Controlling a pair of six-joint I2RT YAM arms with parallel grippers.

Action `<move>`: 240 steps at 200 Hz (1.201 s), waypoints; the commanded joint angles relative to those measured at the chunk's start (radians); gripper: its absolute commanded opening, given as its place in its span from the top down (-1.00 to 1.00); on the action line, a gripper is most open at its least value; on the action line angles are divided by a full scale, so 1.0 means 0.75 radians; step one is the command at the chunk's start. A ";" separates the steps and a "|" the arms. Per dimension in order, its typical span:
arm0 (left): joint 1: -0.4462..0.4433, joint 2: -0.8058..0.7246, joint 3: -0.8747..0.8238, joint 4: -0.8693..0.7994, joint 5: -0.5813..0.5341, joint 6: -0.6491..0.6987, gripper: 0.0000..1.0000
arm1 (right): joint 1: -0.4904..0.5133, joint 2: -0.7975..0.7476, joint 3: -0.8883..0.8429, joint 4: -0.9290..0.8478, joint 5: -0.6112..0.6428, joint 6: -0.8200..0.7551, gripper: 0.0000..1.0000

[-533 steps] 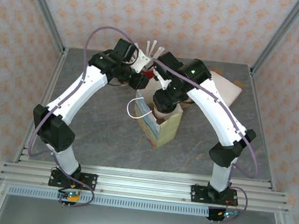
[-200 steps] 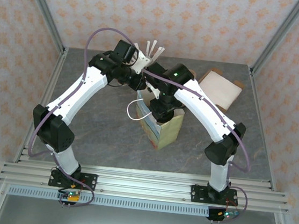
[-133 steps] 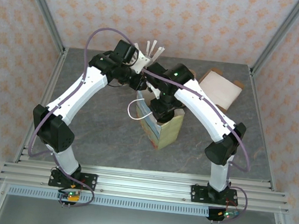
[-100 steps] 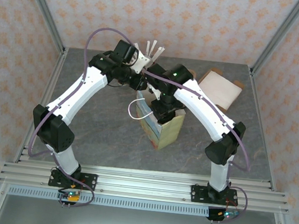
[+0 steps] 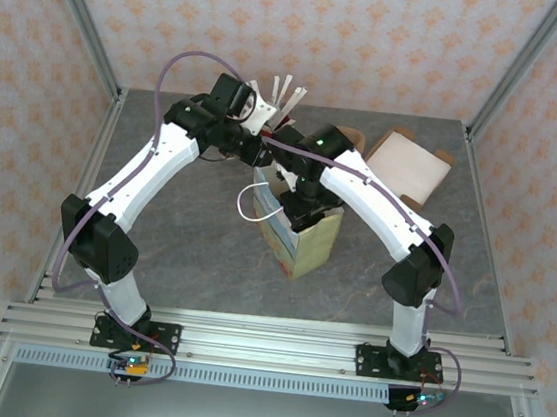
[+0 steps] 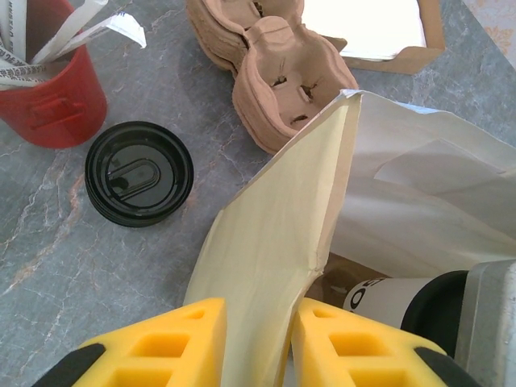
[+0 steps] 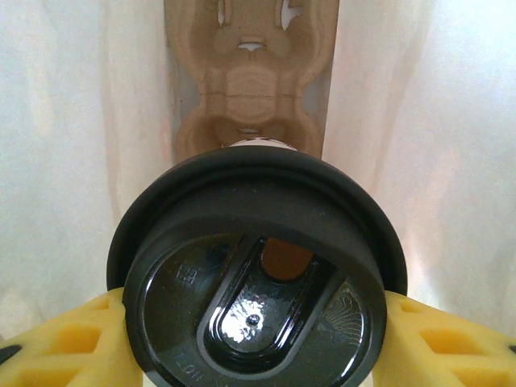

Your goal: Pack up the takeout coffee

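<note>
The takeout coffee [image 7: 254, 298], a white cup under a black lid, hangs inside the open cream paper bag [image 5: 310, 242]. My right gripper [image 7: 254, 347] is shut on it, a yellow finger [image 7: 64, 343] on each side of the lid. In the left wrist view the cup [image 6: 387, 294] shows sideways through the bag's mouth. My left gripper [image 6: 260, 310] stands at the bag's far rim, its fingers a little apart with the bag's wall [image 6: 282, 242] between them. From above, the left gripper [image 5: 261, 156] and the right gripper [image 5: 301, 203] meet over the bag.
A stack of loose black lids [image 6: 139, 172], a red cup of wrapped straws [image 6: 48, 89] and pulp cup carriers [image 6: 278, 72] lie behind the bag. A flat cardboard box [image 5: 409, 168] sits at the back right. Another carrier [image 7: 250, 72] shows below the cup inside the bag.
The right arm has lowered the cup deeper into the bag. The left fingers have eased slightly apart at the bag's rim. The bag has stayed put.
</note>
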 commanded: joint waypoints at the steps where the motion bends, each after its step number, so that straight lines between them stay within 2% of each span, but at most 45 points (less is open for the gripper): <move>1: 0.013 -0.052 -0.013 0.003 -0.001 -0.022 0.44 | -0.006 -0.018 -0.016 0.022 -0.004 0.023 0.06; 240: 0.023 -0.073 -0.040 0.011 -0.018 -0.025 0.45 | -0.020 -0.039 -0.210 0.150 -0.023 0.042 0.07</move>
